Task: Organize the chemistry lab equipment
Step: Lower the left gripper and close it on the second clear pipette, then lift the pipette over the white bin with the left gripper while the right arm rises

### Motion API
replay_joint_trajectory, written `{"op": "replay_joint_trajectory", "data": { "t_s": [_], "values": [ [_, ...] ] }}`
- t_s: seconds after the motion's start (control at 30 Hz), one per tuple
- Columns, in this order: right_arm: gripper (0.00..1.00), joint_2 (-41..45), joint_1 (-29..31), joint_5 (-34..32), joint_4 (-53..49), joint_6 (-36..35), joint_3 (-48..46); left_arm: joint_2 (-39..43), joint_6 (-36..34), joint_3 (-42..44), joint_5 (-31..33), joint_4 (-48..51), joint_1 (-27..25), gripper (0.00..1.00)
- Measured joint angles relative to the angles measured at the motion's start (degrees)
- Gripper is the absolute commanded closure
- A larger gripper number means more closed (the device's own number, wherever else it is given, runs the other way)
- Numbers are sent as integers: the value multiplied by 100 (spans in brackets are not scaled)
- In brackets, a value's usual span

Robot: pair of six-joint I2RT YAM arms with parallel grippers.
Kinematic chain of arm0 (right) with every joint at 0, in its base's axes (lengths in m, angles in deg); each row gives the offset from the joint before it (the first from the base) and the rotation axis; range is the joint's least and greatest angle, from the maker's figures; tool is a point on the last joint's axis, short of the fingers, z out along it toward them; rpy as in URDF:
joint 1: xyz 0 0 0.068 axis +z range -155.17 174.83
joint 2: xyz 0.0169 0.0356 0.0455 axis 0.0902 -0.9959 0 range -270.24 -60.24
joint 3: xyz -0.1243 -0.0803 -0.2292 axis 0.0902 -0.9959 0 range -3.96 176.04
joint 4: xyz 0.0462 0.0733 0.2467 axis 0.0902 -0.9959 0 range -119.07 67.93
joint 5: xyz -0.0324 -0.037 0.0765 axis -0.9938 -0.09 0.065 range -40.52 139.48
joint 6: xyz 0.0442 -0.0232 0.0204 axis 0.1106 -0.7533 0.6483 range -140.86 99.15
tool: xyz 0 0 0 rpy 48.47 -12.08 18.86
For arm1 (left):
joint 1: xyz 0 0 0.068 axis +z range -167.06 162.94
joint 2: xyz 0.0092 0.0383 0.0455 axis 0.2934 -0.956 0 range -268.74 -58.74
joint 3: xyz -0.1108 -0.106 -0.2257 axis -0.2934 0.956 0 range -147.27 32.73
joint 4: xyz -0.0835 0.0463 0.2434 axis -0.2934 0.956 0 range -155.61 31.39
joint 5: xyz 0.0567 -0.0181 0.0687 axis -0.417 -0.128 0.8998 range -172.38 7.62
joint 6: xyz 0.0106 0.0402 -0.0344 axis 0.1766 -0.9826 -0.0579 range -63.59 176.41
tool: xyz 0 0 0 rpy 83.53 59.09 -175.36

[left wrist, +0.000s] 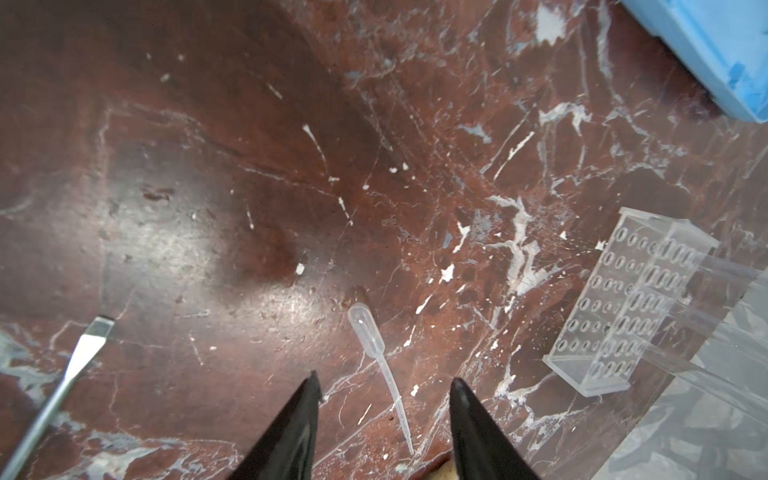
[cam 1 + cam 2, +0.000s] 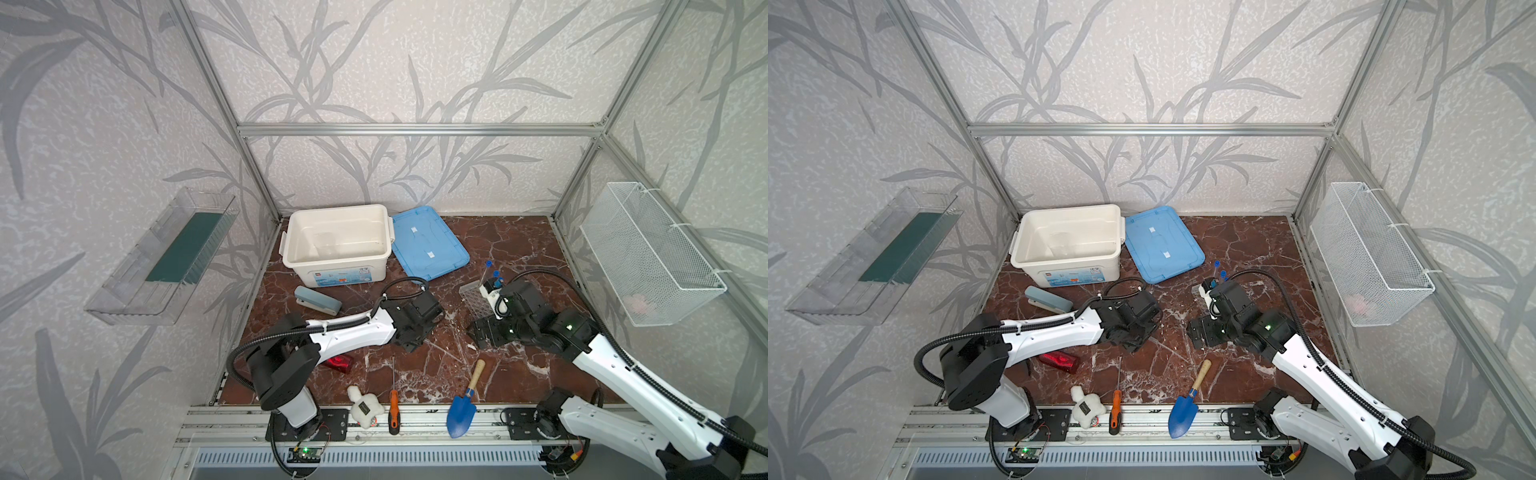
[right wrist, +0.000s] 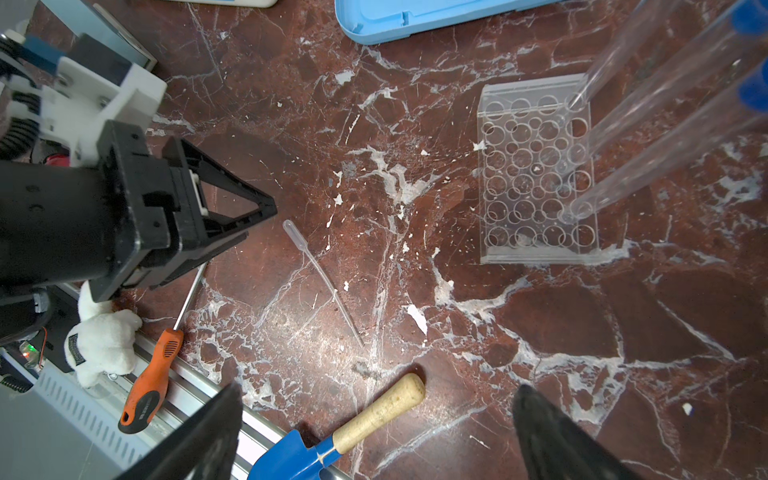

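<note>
left pincer [image 1: 384, 377]: jaws apart, astride the pipette's thin stem
pipette [image 1: 376, 353]: lying flat on the marble surface [image 1: 208, 166]
clear grid rack [image 1: 623, 303]: nearby, holding test tubes [image 1: 731, 338]

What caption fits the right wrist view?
Left gripper poised by a clear pipette on the marble table; three blue-capped test tubes stand in the clear rack; right gripper open.

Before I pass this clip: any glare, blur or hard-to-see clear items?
Left wrist view: broad glare on the marble table, clear pipette sharp. Right wrist view: test tubes blur toward the lens, rack crisp. In both top views: rack faint, pipette barely discernible.
</note>
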Motion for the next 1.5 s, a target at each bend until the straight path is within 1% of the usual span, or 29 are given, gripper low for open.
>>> {"op": "replay_joint_trajectory", "data": {
  "t_s": [0.2,0.33,0.4,0.53,0.63,0.8,1.03,1.33,1.5],
  "values": [
    [1,4,-2,-11,81,-81,-20,-442,280,-319,-22,72,-76,56],
    [1,2,-7,-13,153,-111,-50,-675,415,-413,-98,81,-76,57],
    [1,4,-7,-15,170,-129,-79,-861,428,-507,-116,107,-76,61],
    [1,20,-7,-22,192,-155,-116,-1075,439,-647,-136,160,-79,62],
    [1,61,-7,-61,229,-188,-153,-1121,439,-680,-144,192,-76,71],
    [0,96,-11,-118,247,-214,-184,-1196,455,-715,-173,249,-79,82],
    [0,107,-35,-166,280,-219,-188,-1207,409,-715,-157,264,-28,89],
    [0,109,-44,-166,343,-219,-262,-1303,-225,-835,-98,251,291,91],
    [0,133,-50,-166,422,-212,-264,-1300,-815,-938,142,444,348,91]
  ]
}}
